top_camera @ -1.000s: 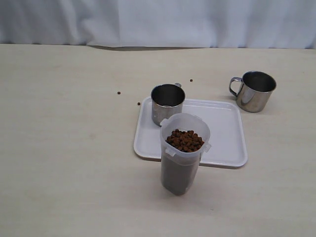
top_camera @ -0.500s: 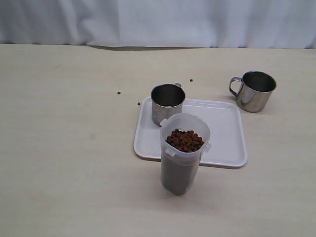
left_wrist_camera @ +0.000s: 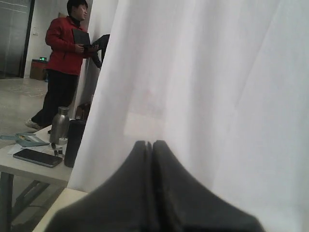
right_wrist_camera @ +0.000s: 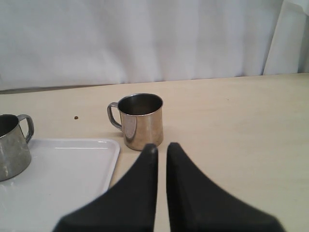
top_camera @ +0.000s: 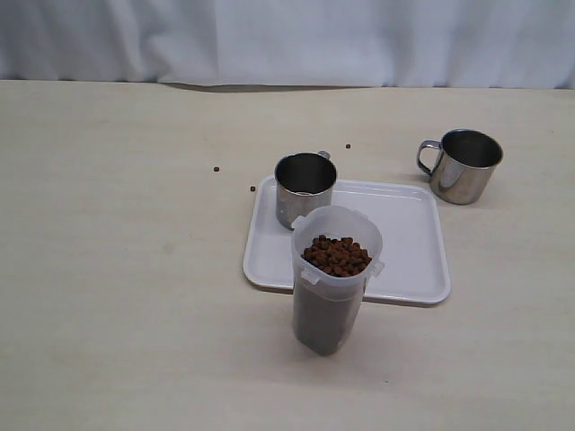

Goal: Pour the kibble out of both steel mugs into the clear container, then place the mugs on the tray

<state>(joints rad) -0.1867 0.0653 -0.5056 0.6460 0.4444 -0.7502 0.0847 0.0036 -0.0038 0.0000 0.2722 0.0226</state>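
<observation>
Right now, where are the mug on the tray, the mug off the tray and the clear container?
mug on the tray (top_camera: 296,199), exterior view, steel side wall.
mug off the tray (top_camera: 460,184), exterior view, steel side wall.
clear container (top_camera: 325,314), exterior view, lower wall.

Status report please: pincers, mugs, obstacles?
Both shut and empty: left pincer, right pincer. One steel mug on the tray; second mug on the table beside it. The clear container holds the kibble. Nothing in the way.

backdrop: white curtain (top_camera: 287,40) | surface: pale wood table (top_camera: 108,296) | beyond: side desk (left_wrist_camera: 19,167), grey floor (left_wrist_camera: 14,99) | light: soft, even
</observation>
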